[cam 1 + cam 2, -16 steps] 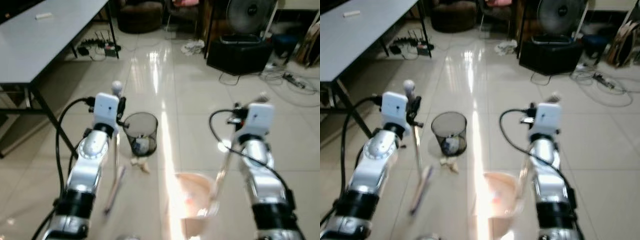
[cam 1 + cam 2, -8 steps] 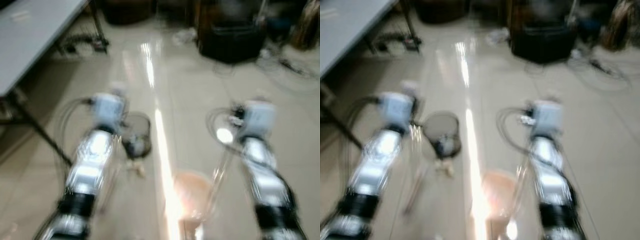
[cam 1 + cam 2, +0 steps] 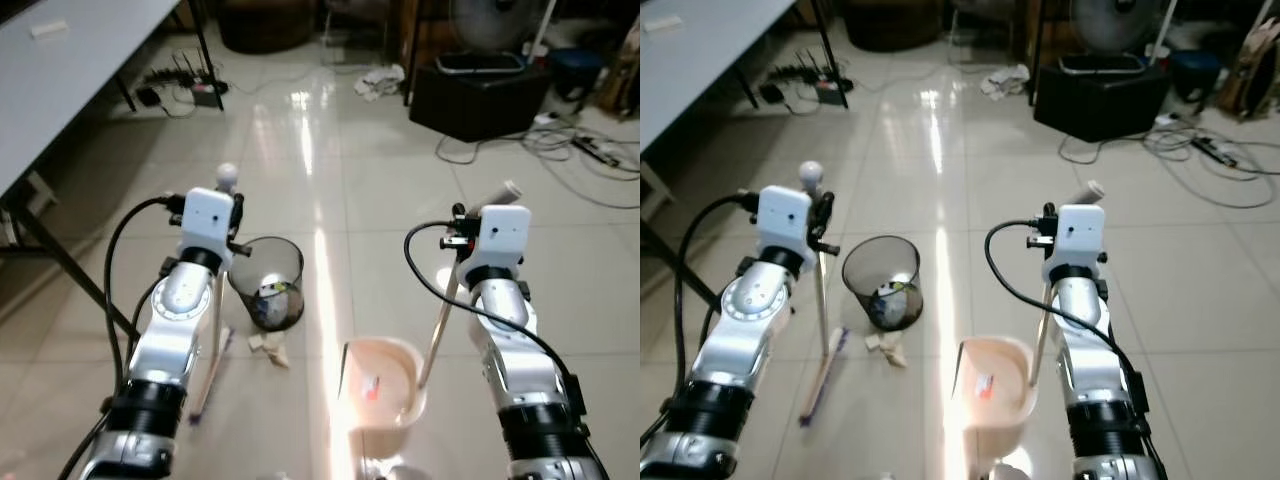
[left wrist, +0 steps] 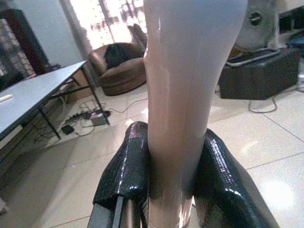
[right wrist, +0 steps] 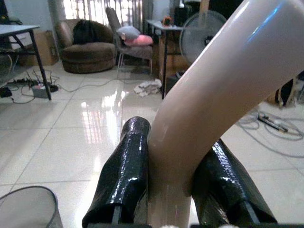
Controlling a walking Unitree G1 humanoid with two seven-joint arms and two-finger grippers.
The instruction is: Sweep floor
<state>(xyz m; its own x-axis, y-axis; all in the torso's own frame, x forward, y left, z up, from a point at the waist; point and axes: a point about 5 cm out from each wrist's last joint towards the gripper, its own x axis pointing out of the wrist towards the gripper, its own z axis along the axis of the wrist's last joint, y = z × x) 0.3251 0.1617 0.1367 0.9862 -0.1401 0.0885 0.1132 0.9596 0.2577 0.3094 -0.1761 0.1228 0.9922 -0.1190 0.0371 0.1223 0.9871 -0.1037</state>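
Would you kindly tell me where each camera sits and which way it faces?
Left and right eye views: on the head, looking forward and down at the tiled floor; both silver arms, broom, dustpan and mesh bin show.
Left wrist view: on the left wrist, along the left gripper clamping the broom handle.
Right wrist view: on the right wrist, along the right gripper clamping the dustpan handle.
Both wrist views share the brown armchair.

The wire bin (image 3: 268,282) stands on the floor (image 3: 370,200) in front of the robot, a little to the left. The broom (image 3: 214,335) stands just left of the bin, its head on the floor. A piece of litter (image 3: 270,347) lies just before the bin. The dustpan (image 3: 382,385) sits to the right of the litter, nearer the robot. A table (image 3: 70,70) is far left. A fan (image 3: 490,20) stands on a box (image 3: 485,100) at the far right.
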